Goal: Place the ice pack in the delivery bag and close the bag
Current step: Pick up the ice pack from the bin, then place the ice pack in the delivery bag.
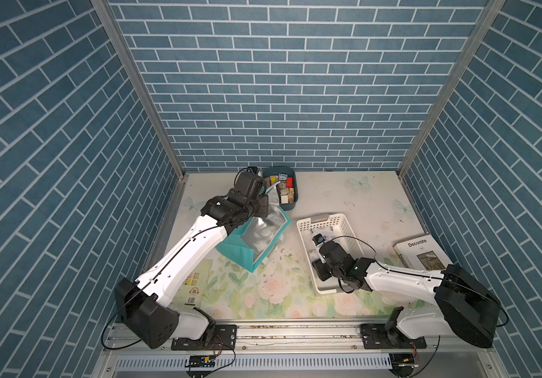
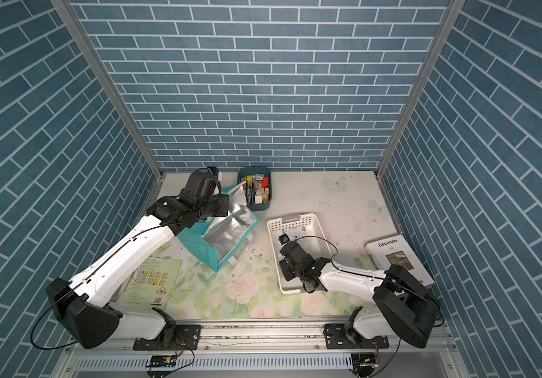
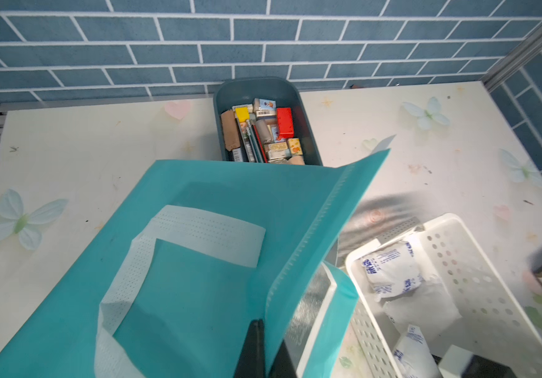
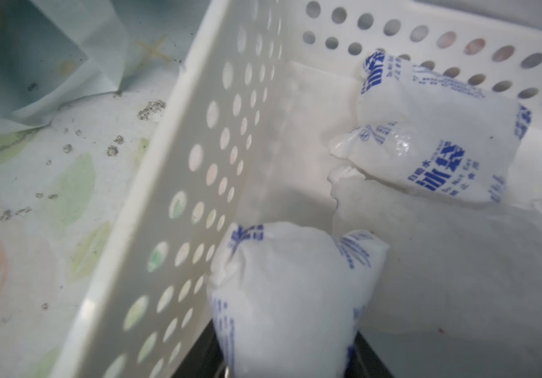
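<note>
The delivery bag (image 1: 235,253) (image 2: 227,232) leans at centre-left in both top views, its mouth showing silver foil lining. My left gripper (image 3: 264,325) (image 1: 261,209) is shut on the bag's teal rim (image 3: 282,261) and holds that side up. A white ice pack (image 4: 289,288) with blue print lies in the white perforated basket (image 4: 178,163) (image 1: 325,218). My right gripper (image 4: 287,353) (image 1: 320,265) reaches down into the basket, its black fingers closing around this pack. Another ice pack (image 4: 433,137) (image 3: 390,268) lies further along the basket floor.
A small dark blue bin (image 1: 293,196) (image 3: 256,86) full of little boxes stands at the back next to the bag. A "Decorate" book (image 1: 423,252) lies at the right wall. A picture booklet (image 2: 151,278) lies front left under my left arm.
</note>
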Available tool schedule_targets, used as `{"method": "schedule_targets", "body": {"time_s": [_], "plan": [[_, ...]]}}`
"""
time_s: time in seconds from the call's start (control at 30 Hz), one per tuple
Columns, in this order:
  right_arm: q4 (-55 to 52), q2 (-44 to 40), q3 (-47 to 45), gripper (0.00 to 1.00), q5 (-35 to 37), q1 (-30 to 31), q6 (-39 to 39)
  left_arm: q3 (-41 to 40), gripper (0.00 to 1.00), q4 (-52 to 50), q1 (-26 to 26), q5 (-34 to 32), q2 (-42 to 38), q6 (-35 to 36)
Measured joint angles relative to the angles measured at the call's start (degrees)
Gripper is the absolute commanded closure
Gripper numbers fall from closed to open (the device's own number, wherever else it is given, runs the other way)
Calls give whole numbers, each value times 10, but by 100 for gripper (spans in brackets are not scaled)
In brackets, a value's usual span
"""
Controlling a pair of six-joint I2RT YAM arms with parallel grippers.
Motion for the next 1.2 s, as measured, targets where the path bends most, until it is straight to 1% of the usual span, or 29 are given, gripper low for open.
{"method": "schedule_targets", "body": {"time_s": [0.1,0.13,0.17,0.2,0.43,0.5,0.57,0.63,0.7,0.83,0.93,1.07,1.2], "plan": [[0,-27,-8,79,14,0,0,-2,100,12,2,28,-18,-5],[0,-42,-14,86,18,0,0,-4,100,16,3,35,-24,-7],[-1,-63,-20,95,23,0,0,-7,100,20,3,43,-30,-11],[-1,-82,-26,100,29,0,-1,-7,100,23,3,49,-32,-13],[-3,-247,-43,100,52,0,0,-8,100,30,11,78,-33,-30],[-10,-283,-29,100,46,0,-1,-8,100,31,12,83,-33,-37],[-22,-294,6,100,36,3,0,-8,100,32,13,84,-33,-44],[-32,-282,56,100,23,13,0,-8,100,32,14,84,-33,-52],[-34,-251,113,100,13,34,-2,-7,100,32,14,84,-33,-63],[-39,-154,224,100,6,92,-11,-6,100,32,14,88,-33,-95],[-46,-85,285,100,0,118,-12,12,100,26,15,104,-24,-130],[-70,-12,352,100,11,125,-19,53,100,9,15,136,0,-174],[-91,26,385,100,58,121,-25,66,100,1,15,153,4,-205]]}}
